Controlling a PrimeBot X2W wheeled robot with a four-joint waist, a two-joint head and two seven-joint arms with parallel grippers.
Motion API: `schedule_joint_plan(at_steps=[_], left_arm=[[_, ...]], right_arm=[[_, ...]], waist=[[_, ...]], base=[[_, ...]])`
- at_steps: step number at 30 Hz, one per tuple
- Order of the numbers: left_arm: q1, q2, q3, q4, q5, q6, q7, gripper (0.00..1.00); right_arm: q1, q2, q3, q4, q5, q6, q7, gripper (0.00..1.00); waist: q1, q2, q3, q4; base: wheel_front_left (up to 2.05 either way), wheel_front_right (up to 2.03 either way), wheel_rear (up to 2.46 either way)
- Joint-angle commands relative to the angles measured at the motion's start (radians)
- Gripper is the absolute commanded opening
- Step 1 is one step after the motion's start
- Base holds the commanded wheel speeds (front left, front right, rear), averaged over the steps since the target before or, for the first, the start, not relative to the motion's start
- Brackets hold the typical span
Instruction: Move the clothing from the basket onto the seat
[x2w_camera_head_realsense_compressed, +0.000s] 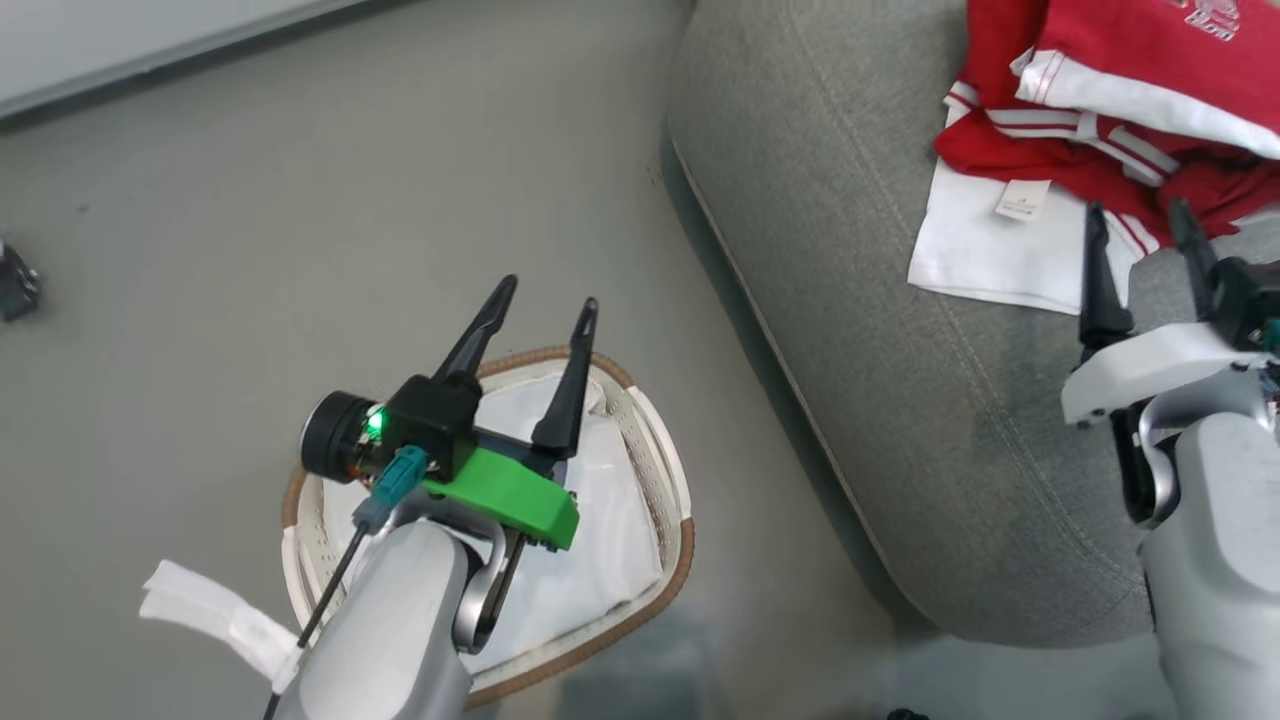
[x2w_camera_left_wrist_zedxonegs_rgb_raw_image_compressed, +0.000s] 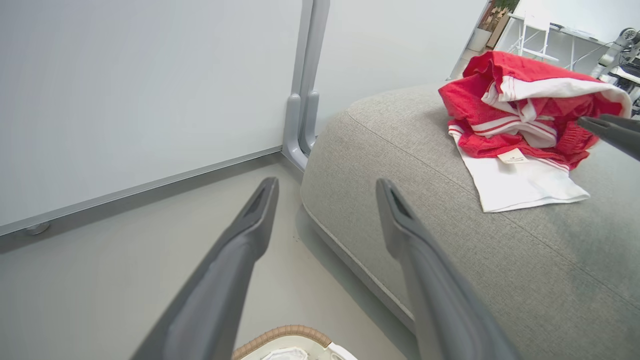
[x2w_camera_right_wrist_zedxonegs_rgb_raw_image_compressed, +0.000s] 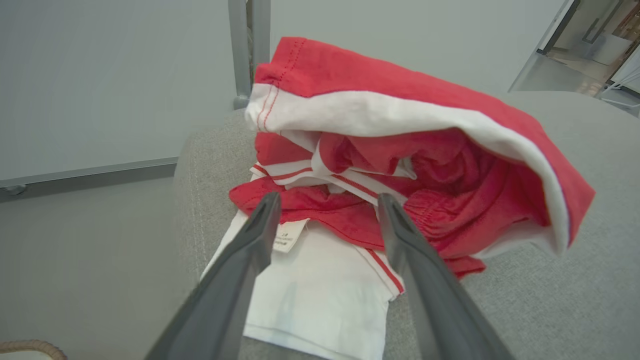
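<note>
**Left claw and right claw both spread; clothing lies on the seat**

The left claw hangs above the basket, its two dark fingers apart with nothing between them. The right claw hovers over the seat at the near edge of the clothing. Its fingers are also apart and grip nothing. In the right wrist view they point at the white panel and the red folds, but I cannot tell whether the tips touch the fabric.

The seat is a broad grey fabric cushion with a rounded edge and a stitched seam. The clothing sits heaped on it: red garments with white striped trim, and one white panel spread flat toward the seat's edge.

The basket stands on the grey floor beside the seat, apart from it. It has a brown woven rim, and its white liner shows inside.

A small white care tag lies on the white panel just below the red hem, its print too fine to read. White lettering on the upper red garment is cut off and illegible.
</note>
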Motion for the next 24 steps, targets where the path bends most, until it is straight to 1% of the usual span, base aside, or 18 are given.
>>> schedule_joint_plan(at_steps=[1, 3, 7, 12, 20, 24], left_arm=[[0.028, 0.004, 0.016, -0.007, -0.003, 0.011, -0.001, 1.00], [0.050, 0.005, 0.042, -0.013, -0.003, 0.021, -0.001, 1.00], [0.091, 0.004, 0.102, -0.022, 0.010, 0.036, -0.001, 1.00], [0.133, 0.004, 0.178, -0.020, 0.012, 0.054, -0.001, 1.00], [0.207, 0.004, 0.275, -0.004, 0.004, 0.083, -0.001, 1.00], [0.253, 0.004, 0.314, 0.007, -0.007, 0.101, -0.001, 1.00]], right_arm=[[0.029, 0.003, 0.016, -0.018, 0.017, -0.001, -0.004, 1.00], [0.049, 0.007, 0.060, -0.052, 0.024, -0.001, -0.004, 1.00], [0.075, 0.030, 0.118, -0.110, 0.046, -0.001, -0.004, 1.00], [0.095, 0.053, 0.161, -0.135, 0.059, -0.001, -0.004, 1.00], [0.165, 0.076, 0.178, -0.145, 0.063, -0.001, -0.004, 1.00], [0.209, 0.084, 0.182, -0.150, 0.062, -0.001, -0.004, 1.00]], waist=[[-0.0001, -0.0001, -0.064, 0.014], [-0.0001, -0.0001, -0.083, 0.028], [-0.0001, -0.0001, -0.112, 0.063], [-0.0001, -0.0001, -0.144, 0.119], [-0.0001, -0.0001, -0.200, 0.207], [-0.0001, -0.0001, -0.226, 0.239]], base=[[0.00, 0.00, 0.00], [0.00, 0.00, 0.00], [0.00, 0.00, 0.00], [0.00, 0.00, 0.00], [0.00, 0.00, 0.00], [0.00, 0.00, 0.00]])
